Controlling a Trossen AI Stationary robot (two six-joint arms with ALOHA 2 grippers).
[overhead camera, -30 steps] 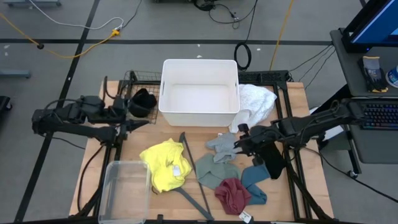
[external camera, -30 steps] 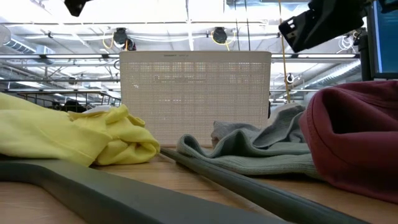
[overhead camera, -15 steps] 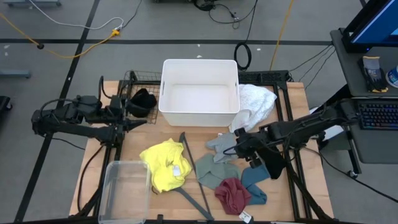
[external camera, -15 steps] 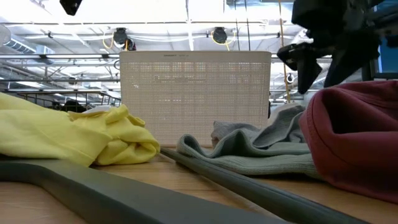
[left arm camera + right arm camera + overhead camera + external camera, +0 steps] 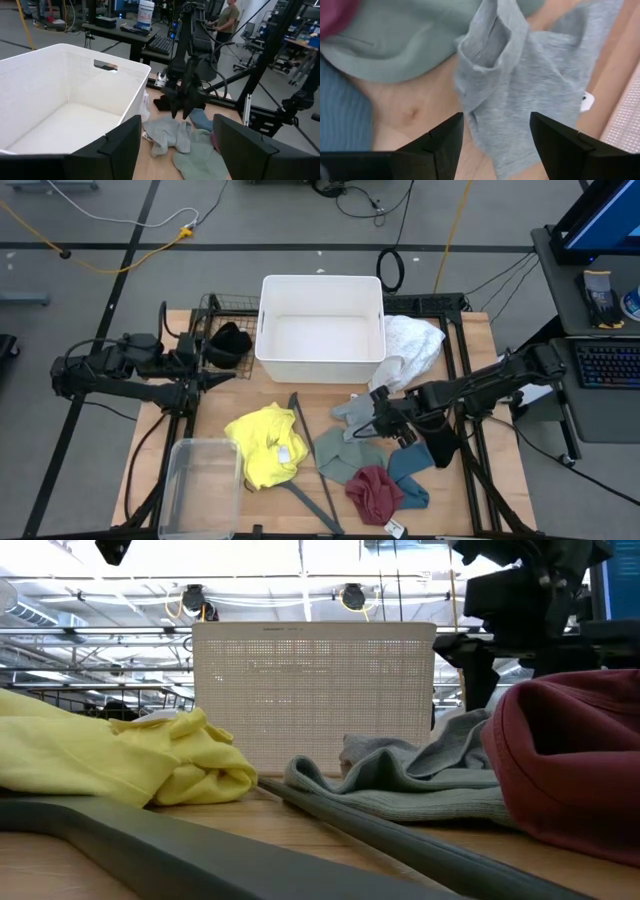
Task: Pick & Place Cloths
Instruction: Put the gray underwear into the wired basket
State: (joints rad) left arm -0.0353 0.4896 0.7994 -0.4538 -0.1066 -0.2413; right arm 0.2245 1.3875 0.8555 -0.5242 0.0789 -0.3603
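Note:
My right gripper (image 5: pixel 377 408) is open and points down over the grey cloth (image 5: pixel 530 85), which lies flat on the wooden table (image 5: pixel 480 330) in front of the white bin (image 5: pixel 320 330); its fingers stand above the cloth without touching it. Sage green (image 5: pixel 345 457), maroon (image 5: pixel 374 492), teal (image 5: pixel 411 475) and black (image 5: pixel 437 438) cloths lie close by. A yellow cloth (image 5: pixel 265 445) lies at mid table. A white cloth (image 5: pixel 412 345) lies right of the bin. A second black cloth (image 5: pixel 230 342) sits in a wire basket. My left gripper (image 5: pixel 215 376) waits open and empty left of the bin.
A thin dark grey hanger (image 5: pixel 312 465) lies between the yellow and sage green cloths. A clear plastic container (image 5: pixel 200 478) stands at the near left. The white bin is empty inside. A person (image 5: pixel 227 17) stands beyond the table's right side.
My right gripper has come down toward the grey cloth and tipped to point more steeply down. The cloths have not moved.

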